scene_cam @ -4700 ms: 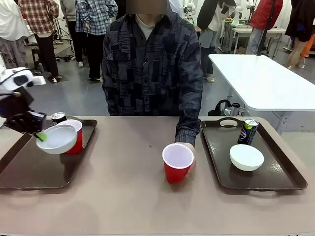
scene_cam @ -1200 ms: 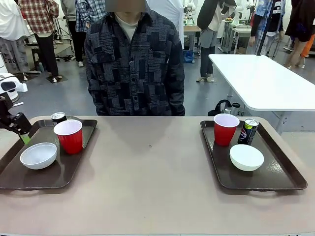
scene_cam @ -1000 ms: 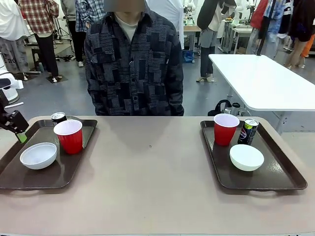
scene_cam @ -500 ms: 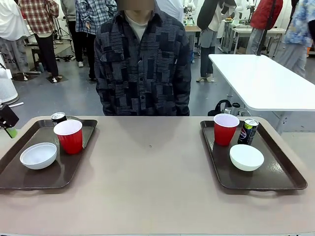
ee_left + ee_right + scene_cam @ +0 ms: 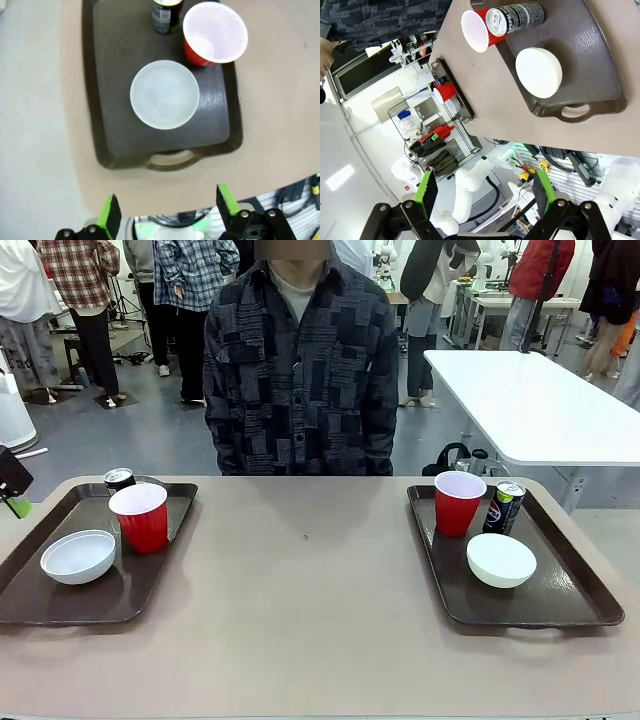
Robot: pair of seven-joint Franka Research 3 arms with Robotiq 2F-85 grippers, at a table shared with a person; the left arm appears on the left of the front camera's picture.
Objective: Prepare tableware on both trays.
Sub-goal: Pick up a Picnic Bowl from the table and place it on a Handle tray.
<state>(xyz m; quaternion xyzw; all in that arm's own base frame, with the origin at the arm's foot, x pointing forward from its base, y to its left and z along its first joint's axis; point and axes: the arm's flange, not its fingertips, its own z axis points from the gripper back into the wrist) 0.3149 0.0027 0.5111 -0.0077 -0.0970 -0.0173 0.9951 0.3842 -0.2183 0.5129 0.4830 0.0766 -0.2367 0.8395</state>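
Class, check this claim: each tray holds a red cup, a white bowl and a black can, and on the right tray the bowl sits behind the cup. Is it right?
Not quite. On the right tray, the bowl sits in front of the cup and can, nearer the robot, as the front view shows. The rest stands: each tray holds all three.

Left hand (image 5: 12, 490) cut by edge (front); can (image 5: 166, 14) top cropped.

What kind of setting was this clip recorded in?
Most likely a robotics lab or shared workshop hall, not a dining room: a beige table with two brown trays, white work tables behind, people standing around, and another white robot arm beside equipment shelves.
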